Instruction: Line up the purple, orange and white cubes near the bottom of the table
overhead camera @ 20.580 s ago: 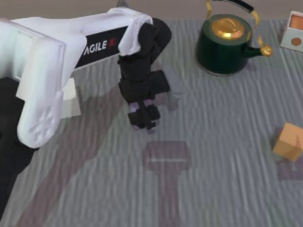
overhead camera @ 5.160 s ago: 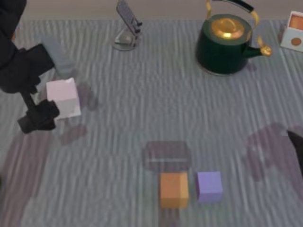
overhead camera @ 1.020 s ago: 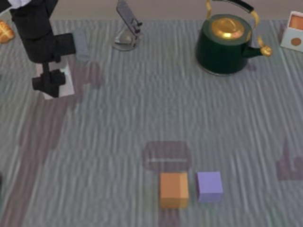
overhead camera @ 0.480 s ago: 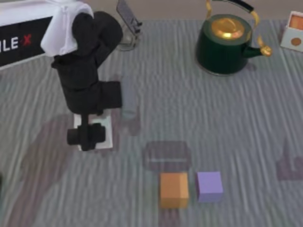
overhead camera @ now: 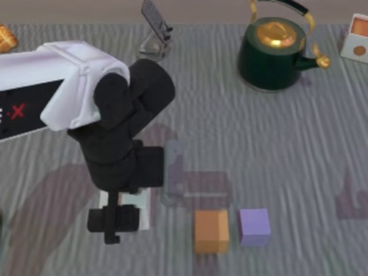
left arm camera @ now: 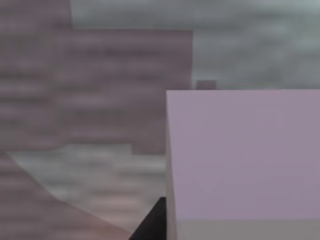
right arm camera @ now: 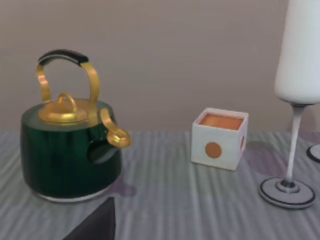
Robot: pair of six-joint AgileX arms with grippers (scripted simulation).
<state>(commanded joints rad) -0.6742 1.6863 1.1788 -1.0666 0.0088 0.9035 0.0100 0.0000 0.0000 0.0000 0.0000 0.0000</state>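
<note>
Left gripper [overhead camera: 113, 221], lower left of the top view, fingers clamped on the large matte white cube [overhead camera: 145, 208], left of the tan-orange cube [overhead camera: 211, 231] and small lavender-purple cube [overhead camera: 255, 226]; right gripper's fingers: cannot tell.

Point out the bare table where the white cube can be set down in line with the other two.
Bare grey ribbed table lies just left of the tan-orange matte cube, under the left gripper holding the large white matte cube. Right of the small lavender-purple cube is bare too. The back is crowded by the dark green kettle.
</note>
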